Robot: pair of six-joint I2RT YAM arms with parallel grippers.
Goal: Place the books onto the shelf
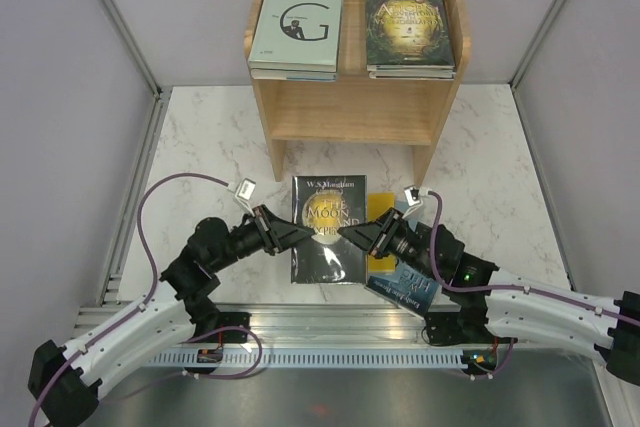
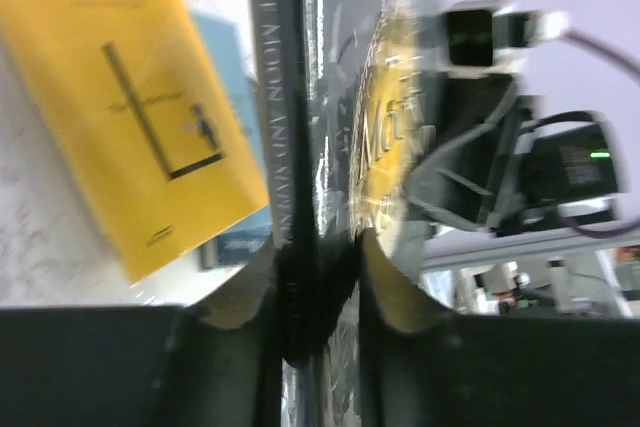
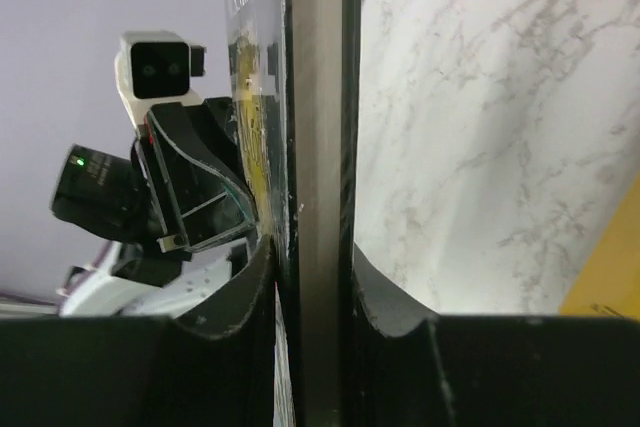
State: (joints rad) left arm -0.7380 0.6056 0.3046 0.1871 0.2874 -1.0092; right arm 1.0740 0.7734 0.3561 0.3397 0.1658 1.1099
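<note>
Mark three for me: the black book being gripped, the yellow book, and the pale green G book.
black book [image 1: 328,247]: top external view, lower middle of its front cover.
yellow book [image 2: 120,117]: left wrist view, middle of its cover.
pale green G book [image 1: 297,27]: top external view, middle of its cover.

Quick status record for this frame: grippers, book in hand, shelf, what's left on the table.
left gripper: shut on black book, at its spine edge
right gripper: shut on the same book, at the opposite edge
shelf: top board holds pale green book on the left, dark green-gold book on the right, each topping a small stack
table: yellow book and blue book, partly hidden by the black one
</note>
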